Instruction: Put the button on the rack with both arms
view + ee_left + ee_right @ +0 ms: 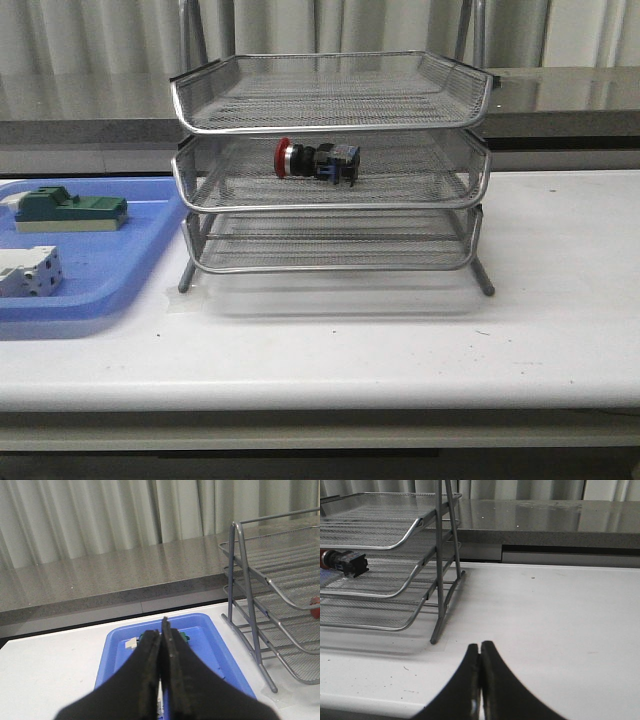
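The button (317, 161), red head to the left and blue-black body to the right, lies on its side in the middle tier of the silver wire rack (455, 70). It also shows in the right wrist view (344, 562) and as a red spot in the left wrist view (315, 607). The rack stands in the middle of the white table. My left gripper (162, 630) is shut and empty above the blue tray (220, 652), left of the rack (260, 575). My right gripper (480, 647) is shut and empty over the table, right of the rack (440, 580). Neither arm shows in the front view.
A flat blue tray (110, 270) lies left of the rack, holding a green block (68, 208) and a white terminal block (30, 270). A grey ledge (560, 95) and curtains run behind the table. The table's front edge (320, 395) is near.
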Motion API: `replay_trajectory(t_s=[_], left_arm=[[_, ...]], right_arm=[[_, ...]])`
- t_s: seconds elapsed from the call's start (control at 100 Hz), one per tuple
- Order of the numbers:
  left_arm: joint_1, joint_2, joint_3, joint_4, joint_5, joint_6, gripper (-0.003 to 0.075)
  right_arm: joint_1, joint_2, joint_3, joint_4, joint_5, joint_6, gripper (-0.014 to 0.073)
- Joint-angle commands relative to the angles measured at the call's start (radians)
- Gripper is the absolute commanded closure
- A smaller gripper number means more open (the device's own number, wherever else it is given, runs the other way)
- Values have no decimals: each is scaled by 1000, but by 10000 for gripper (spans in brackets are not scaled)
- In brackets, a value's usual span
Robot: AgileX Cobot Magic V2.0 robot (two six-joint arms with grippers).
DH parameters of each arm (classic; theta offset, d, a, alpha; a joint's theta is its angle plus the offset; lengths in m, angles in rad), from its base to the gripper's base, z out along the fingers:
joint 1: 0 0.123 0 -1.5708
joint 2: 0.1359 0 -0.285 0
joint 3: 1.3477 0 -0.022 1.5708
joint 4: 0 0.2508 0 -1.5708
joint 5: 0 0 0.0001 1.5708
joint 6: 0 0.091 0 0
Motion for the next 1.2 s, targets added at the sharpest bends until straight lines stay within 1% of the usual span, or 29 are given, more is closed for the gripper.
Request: replay_trajectory(t_s=[0.0,0.87,1.01,1.06,1.19], left_arm=[[2,9,-28,-14,-73,-6,740],[2,9,-27,-14,-71,-6,740],[2,9,-18,59,-71,-11,740],[2,9,-13,92,-71,-75,740],[2,9,12,317,-71,-413,740]], right_arm=[[-7,-21,-16,4,-85,-3,654],[-7,-21,-16,4,-85,-3,654],[-7,-21,-16,4,-85,-3,654],[-7,-21,-16,4,-85,-3,654],[-7,-21,-16,4,-85,-3,654]])
